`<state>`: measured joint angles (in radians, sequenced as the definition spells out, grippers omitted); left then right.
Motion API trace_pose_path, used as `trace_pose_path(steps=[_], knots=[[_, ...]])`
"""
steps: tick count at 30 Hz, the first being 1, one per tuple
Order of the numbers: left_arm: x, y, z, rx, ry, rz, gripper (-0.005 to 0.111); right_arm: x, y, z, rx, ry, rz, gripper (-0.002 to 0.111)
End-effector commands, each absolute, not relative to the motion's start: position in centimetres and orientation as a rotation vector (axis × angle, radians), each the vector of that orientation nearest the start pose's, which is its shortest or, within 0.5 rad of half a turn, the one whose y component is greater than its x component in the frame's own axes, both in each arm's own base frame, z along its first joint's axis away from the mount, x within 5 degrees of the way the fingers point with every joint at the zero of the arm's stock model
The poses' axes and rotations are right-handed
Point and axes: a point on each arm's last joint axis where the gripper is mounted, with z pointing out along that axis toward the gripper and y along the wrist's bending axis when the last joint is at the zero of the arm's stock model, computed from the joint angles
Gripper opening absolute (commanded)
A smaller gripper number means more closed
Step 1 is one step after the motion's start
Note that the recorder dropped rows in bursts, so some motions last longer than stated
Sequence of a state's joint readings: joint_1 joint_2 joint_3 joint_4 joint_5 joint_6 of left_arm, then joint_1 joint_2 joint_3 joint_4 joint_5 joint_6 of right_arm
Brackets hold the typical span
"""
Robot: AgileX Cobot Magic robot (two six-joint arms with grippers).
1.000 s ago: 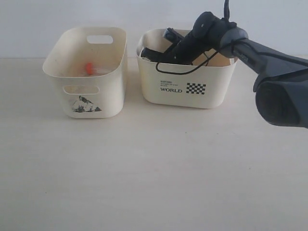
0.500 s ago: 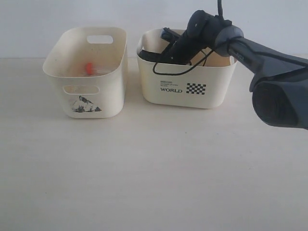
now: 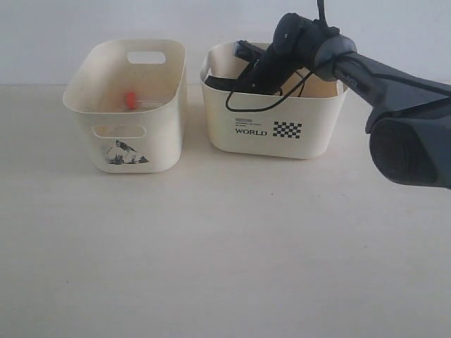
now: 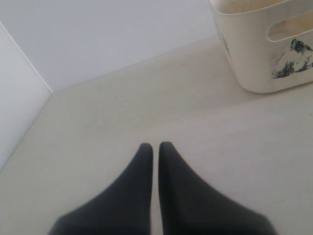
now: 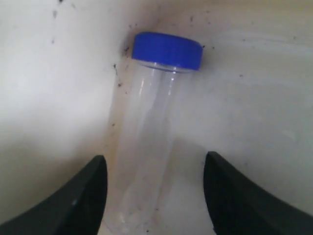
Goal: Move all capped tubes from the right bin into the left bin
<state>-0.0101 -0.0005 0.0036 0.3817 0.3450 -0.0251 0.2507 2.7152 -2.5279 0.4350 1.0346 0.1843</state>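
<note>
The right arm reaches down into the cream "WORLD" bin (image 3: 273, 127), and its gripper is hidden there in the exterior view. In the right wrist view my right gripper (image 5: 155, 169) is open inside that bin, its two dark fingers astride the lower body of a clear tube with a blue cap (image 5: 151, 127) lying on the bin floor. The orange-red capped tube (image 3: 134, 101) lies in the left bin (image 3: 127, 141), the one with the mountain picture. My left gripper (image 4: 155, 147) is shut and empty above the table, with the left bin (image 4: 264, 54) ahead of it.
A black cable (image 3: 250, 107) loops from the right arm over the front rim of the "WORLD" bin. The two bins stand side by side at the back of the pale table (image 3: 211, 246), near the white wall. The right bin's floor is speckled with dark specks (image 5: 117, 68).
The right arm has shifted slightly left in the "WORLD" bin over the last second; between half a second ago and now it has barely moved. The bins and the orange-red capped tube are unmoved.
</note>
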Motion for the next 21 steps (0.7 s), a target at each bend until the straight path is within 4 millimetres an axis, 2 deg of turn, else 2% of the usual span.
trace_pose_path(steps=[1, 3, 9, 11, 14, 16, 21], knots=[[5.3, 1.1, 18.5, 0.216, 1.8, 0.339, 0.004, 53.7, 17.4, 12.3, 0.083, 2.73, 0.712, 0.057], [5.3, 1.1, 18.5, 0.216, 1.8, 0.339, 0.004, 53.8, 17.3, 12.3, 0.068, 2.72, 0.694, 0.057], [5.3, 1.1, 18.5, 0.216, 1.8, 0.339, 0.004, 53.5, 16.8, 10.5, 0.109, 2.801, 0.615, 0.054], [5.3, 1.1, 18.5, 0.216, 1.8, 0.339, 0.004, 53.5, 16.8, 10.6, 0.105, 2.804, 0.608, 0.042], [5.3, 1.1, 18.5, 0.216, 1.8, 0.339, 0.004, 53.5, 16.8, 10.6, 0.107, 2.805, 0.615, 0.014], [5.3, 1.1, 18.5, 0.216, 1.8, 0.339, 0.004, 53.4, 16.9, 10.6, 0.101, 2.812, 0.617, 0.0], [5.3, 1.1, 18.5, 0.216, 1.8, 0.339, 0.004, 53.4, 16.8, 11.4, 0.091, 2.802, 0.608, 0.0]])
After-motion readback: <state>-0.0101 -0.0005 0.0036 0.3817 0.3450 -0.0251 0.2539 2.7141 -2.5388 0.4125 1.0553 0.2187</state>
